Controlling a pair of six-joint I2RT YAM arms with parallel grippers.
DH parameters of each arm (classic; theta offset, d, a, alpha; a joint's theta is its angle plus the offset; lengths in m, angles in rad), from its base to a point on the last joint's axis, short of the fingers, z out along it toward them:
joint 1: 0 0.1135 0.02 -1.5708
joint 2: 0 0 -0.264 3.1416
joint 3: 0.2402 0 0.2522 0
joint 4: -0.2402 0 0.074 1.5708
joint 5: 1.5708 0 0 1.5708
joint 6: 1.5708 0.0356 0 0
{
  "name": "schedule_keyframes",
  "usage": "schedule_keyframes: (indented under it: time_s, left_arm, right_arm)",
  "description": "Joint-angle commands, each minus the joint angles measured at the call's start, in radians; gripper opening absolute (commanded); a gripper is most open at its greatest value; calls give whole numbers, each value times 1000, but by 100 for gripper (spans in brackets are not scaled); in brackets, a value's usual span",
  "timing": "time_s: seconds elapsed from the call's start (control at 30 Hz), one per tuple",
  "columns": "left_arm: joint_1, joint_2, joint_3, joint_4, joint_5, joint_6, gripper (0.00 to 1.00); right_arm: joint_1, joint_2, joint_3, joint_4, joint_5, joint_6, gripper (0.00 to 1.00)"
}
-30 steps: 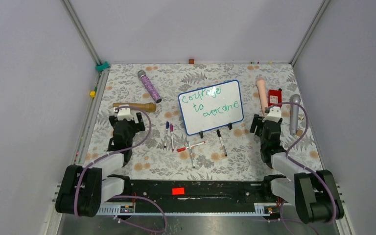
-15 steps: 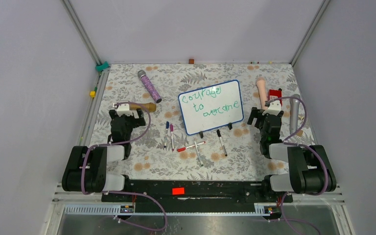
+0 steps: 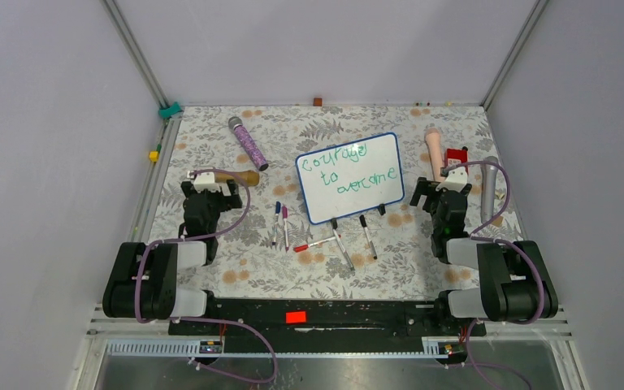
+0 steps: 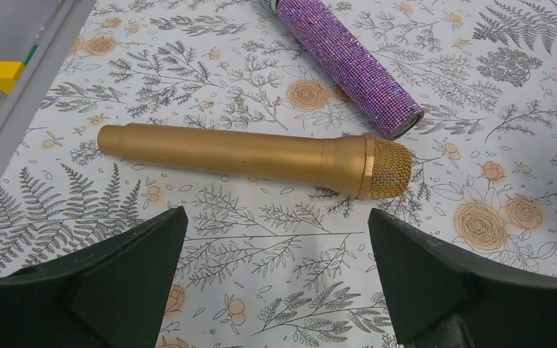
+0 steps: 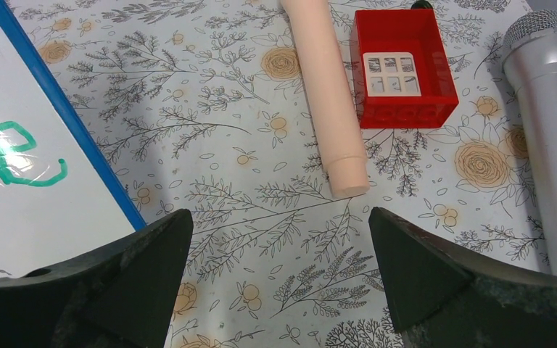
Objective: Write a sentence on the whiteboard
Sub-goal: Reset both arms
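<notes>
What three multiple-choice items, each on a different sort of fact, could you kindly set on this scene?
1. What colour is the sentence on the whiteboard?
A) red B) green C) black
2. How do the left tool and the right tool stand?
A) both open and empty B) both shut C) one open, one shut
3. Where does the gold microphone lie?
A) on the whiteboard B) in the right tool C) just beyond the left tool
Key: 1 B, the words are green; 2 A, each wrist view shows wide jaws holding nothing; 3 C, the left wrist view shows it lying crosswise ahead.
</notes>
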Motion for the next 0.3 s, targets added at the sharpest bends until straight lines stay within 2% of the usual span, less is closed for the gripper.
schedule_keyframes:
  time_s: [0.0,0.27]
  left_arm:
    - [4,-8,19,72,23,10,99]
    - [4,-8,23,69,24,10,99]
  right_arm:
    - [-1,-6,10,49,5,-1,99]
    - [-1,-7,12,41,5,-1,99]
